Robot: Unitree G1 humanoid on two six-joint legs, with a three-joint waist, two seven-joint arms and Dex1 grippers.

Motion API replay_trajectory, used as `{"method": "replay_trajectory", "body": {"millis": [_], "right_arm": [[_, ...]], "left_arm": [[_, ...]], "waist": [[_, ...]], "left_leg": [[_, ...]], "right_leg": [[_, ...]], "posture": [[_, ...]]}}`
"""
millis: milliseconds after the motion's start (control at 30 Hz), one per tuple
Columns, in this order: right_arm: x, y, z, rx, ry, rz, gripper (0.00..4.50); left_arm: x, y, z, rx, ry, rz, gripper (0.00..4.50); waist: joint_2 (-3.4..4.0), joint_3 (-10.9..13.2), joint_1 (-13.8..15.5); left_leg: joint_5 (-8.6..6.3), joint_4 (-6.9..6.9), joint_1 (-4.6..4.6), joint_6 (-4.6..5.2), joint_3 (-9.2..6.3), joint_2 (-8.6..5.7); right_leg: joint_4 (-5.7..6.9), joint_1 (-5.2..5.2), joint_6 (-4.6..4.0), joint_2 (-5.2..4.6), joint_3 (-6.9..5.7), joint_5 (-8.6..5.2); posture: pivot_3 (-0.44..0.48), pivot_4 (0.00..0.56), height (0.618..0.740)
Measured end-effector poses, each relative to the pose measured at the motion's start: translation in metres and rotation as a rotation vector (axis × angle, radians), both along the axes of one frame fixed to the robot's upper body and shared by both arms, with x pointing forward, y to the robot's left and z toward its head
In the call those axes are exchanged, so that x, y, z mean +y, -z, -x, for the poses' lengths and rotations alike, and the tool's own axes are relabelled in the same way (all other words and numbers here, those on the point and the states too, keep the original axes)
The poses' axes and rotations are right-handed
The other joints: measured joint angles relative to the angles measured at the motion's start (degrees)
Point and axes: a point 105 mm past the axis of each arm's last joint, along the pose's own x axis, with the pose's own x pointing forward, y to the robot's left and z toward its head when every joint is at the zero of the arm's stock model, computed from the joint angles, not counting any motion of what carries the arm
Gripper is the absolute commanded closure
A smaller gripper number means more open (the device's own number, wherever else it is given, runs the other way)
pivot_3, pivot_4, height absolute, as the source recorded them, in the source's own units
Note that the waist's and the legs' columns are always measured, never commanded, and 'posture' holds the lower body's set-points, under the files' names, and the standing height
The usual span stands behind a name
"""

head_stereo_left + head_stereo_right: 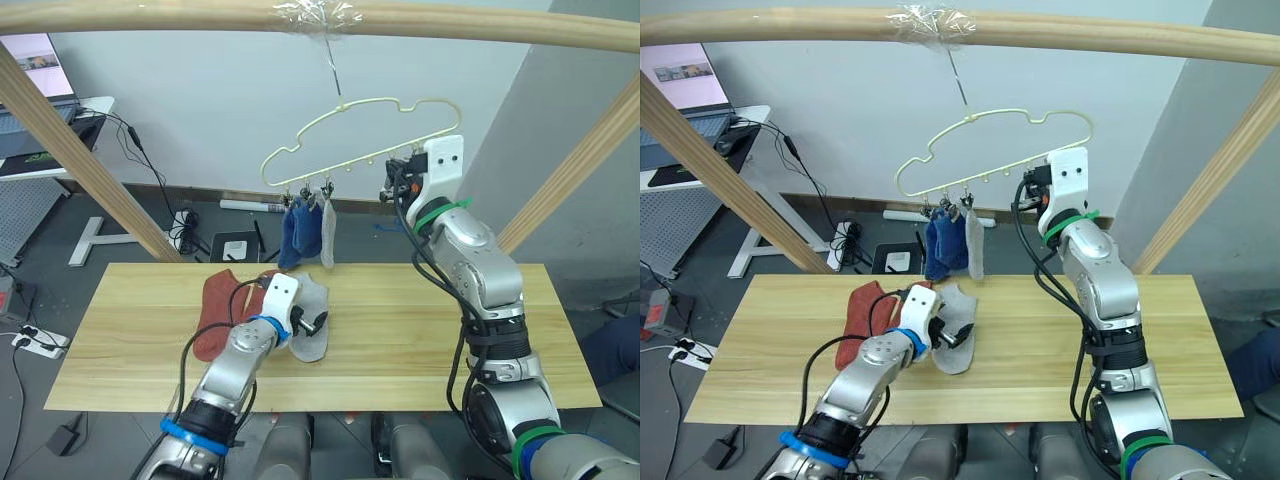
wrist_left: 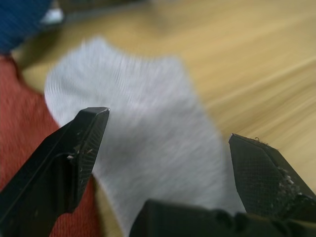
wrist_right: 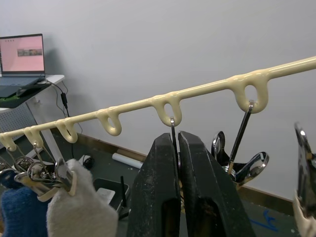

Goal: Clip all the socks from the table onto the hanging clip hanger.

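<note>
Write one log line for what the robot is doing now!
left fingers: open over light grey knit sock on light wooden plank table | right fingers: shut at pale yellow-green wire clip hanger

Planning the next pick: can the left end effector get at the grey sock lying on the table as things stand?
Probably yes. The left end effector hovers right over the grey sock on the table, fingers spread to either side of it, nothing between. A red sock lies beside it, touching one edge.

Head stereo pair looking down over table [image 1: 400,330], wrist cameras close up
</note>
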Motion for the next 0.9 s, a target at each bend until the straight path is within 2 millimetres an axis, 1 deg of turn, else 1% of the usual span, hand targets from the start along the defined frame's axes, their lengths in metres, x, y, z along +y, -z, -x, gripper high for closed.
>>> {"method": "replay_trajectory", "body": {"millis": [67,167,367,400,500,633,733,800,900], "right_arm": [[0.0,0.001,0.0,0.006,0.001,0.001,4.5],[0.0,0.001,0.0,0.011,0.001,0.002,4.5],[-0.001,0.001,0.0,0.011,0.003,0.0,4.5],[-0.001,0.0,0.0,0.01,0.003,0.0,4.5],[-0.001,-0.002,-0.002,0.007,0.003,0.004,4.5],[0.001,-0.001,-0.005,0.019,-0.002,0.007,4.5],[0.002,-0.003,-0.007,0.02,-0.006,0.008,4.5],[0.002,-0.004,-0.007,0.017,-0.008,0.008,4.5],[0.003,-0.003,-0.007,0.023,-0.014,0.006,4.5]], "left_arm": [[-0.002,0.0,-0.002,-0.004,0.015,-0.025,0.1],[-0.003,0.002,-0.001,0.025,0.037,-0.025,0.62],[-0.007,0.005,0.002,0.064,0.041,0.027,2.38],[-0.007,0.005,0.002,0.066,0.038,0.03,2.58],[-0.007,0.005,0.001,0.07,0.045,0.035,3.37],[-0.015,0.005,0.003,0.069,0.065,0.091,4.47],[-0.024,0.007,0.01,0.067,0.079,0.154,4.47],[-0.029,0.004,0.013,0.048,0.098,0.192,4.47],[-0.036,-0.014,0.01,-0.021,0.126,0.258,4.47]], "waist": [[0.0,0.0,0.08],[0.0,-0.02,0.06],[-0.01,-0.04,0.07],[-0.01,-0.04,0.07],[0.0,-0.04,0.07],[0.0,-0.06,0.1],[0.0,-0.05,0.09],[0.0,-0.05,0.08],[0.0,-0.05,0.08]], "left_leg": [[0.0,0.0,0.0,0.0,-0.02,0.01],[0.0,0.04,0.03,0.0,0.01,0.01],[0.01,0.05,0.05,-0.01,0.0,0.02],[0.01,0.05,0.05,-0.01,0.01,0.02],[0.01,0.06,0.06,-0.01,0.02,0.01],[0.01,0.07,0.04,-0.01,0.03,0.02],[0.01,0.06,0.01,-0.01,0.03,0.04],[0.01,0.06,-0.01,-0.01,0.02,0.04],[0.01,0.06,-0.01,-0.01,0.02,0.04]], "right_leg": [[0.01,0.01,-0.02,-0.02,0.0,0.01],[0.01,0.04,0.03,-0.03,0.04,0.03],[0.02,0.06,0.04,-0.04,0.04,0.04],[0.02,0.06,0.04,-0.04,0.04,0.04],[0.03,0.06,0.06,-0.04,0.05,0.05],[0.0,0.06,0.04,-0.08,0.06,0.07],[-0.01,0.05,0.0,-0.12,0.07,0.09],[-0.01,0.03,0.0,-0.12,0.06,0.09],[0.0,0.02,0.0,-0.1,0.06,0.09]], "posture": [[0.116,0.23,0.74],[0.119,0.223,0.74],[0.131,0.213,0.74],[0.132,0.215,0.74],[0.133,0.21,0.74],[0.133,0.222,0.74],[0.132,0.224,0.74],[0.129,0.224,0.74],[0.125,0.225,0.74]]}}
